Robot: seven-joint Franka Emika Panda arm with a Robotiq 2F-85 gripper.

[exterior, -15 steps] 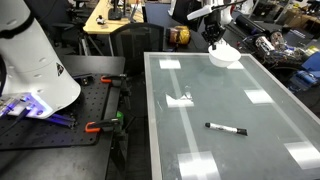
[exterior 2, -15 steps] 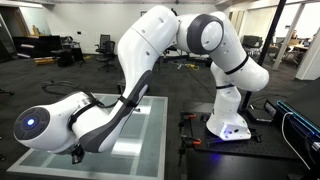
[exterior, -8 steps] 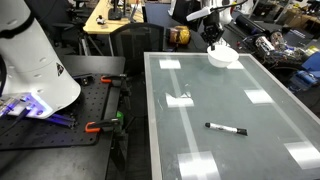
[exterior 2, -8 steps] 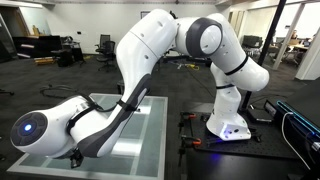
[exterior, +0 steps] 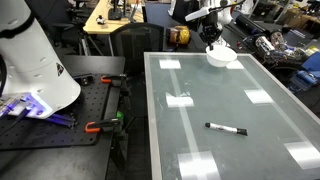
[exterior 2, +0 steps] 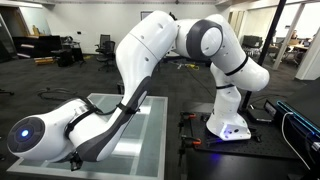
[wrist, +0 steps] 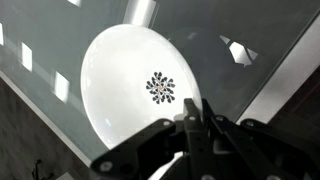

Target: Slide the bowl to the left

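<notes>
Bowl (exterior: 222, 56) is held in the gripper a little above the glass surface (exterior: 200, 105), well apart from the marker (exterior: 226, 129). It is up past the marker, toward the surface's far end as we see it in an exterior view. From there it shows as a small, low, white disc, plain and unmarked.

In the wrist view the bowl (wrist: 120, 85) fills much of the picture. We see a smooth, white, round and shallow dish with a clean, even rim. It has a printed pattern, a small flower-like cluster of dark specks near its middle. The glass around it carries pale patches of reflected ceiling light.

The fingers (wrist: 186, 128) come in from the bottom of the wrist view and are drawn close together, with their tips at the bowl's near rim. The rim is pinched between them. In an exterior view the fingers (exterior: 213, 44) hang right over the bowl, too small for us to read their spread.

The marker is white with black ends, lies flat and is nearly level with the surface's near edge, with nothing touching it. The arm (exterior 2: 150, 50) arches in a big white curve out over the surface (exterior 2: 150, 118). Its base (exterior: 30, 50) stands well apart from the marker, on a dark bench beside the glass.
</notes>
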